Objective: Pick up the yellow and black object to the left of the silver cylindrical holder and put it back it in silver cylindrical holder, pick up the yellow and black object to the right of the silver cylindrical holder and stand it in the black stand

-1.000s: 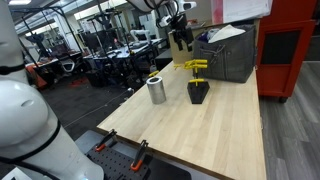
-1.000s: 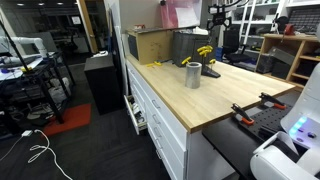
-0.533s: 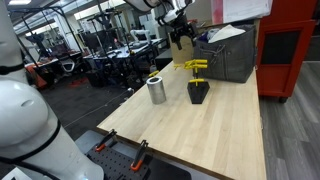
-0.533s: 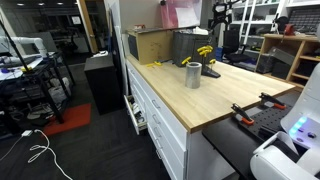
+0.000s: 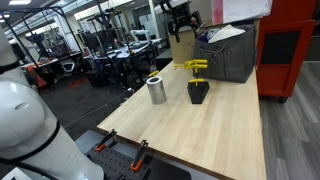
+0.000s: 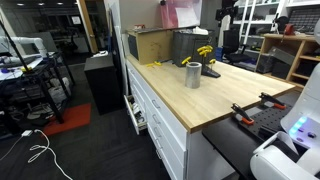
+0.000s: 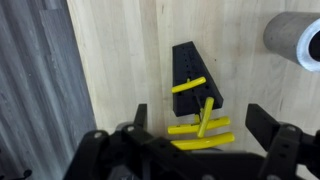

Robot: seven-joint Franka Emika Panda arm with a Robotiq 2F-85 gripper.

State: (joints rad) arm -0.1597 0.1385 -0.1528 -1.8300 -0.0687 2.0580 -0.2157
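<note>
The wrist view crops the silver cylindrical holder [image 7: 296,40] and separates the yellow tools [image 7: 195,128] at the black stand [image 7: 190,65]; in both exterior views they blur. The gripper [image 5: 181,24] hangs released, empty.

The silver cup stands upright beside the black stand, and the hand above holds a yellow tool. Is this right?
No: the wrist view shows the hand open and empty. The silver cup does stand upright beside the black stand.
</note>
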